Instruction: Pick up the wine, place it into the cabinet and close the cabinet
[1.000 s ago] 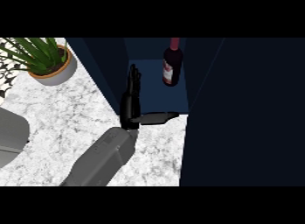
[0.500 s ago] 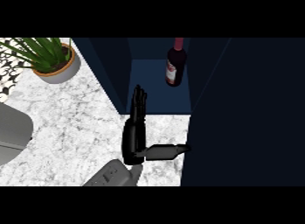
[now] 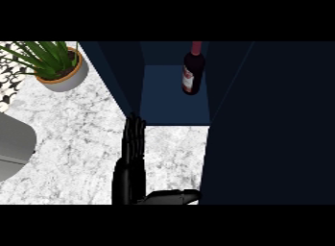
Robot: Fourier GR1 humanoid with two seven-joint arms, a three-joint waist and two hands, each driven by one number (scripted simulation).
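Hand (image 3: 129,168) lower, farther from wine (image 3: 192,72).

You will find nothing here that can be read. The only thing that bears a label is the wine bottle (image 3: 192,72) standing inside the cabinet (image 3: 175,93): you can see a pale patch on its dark body, but no letters, brand or number can be made out on it. The black-and-white patterned surface (image 3: 1,79) at the left edge shows you ornament only, no writing. The plant pot (image 3: 65,79), the marble counter (image 3: 77,139) and the dark cabinet door (image 3: 276,125) carry no signs or marks that you could read.
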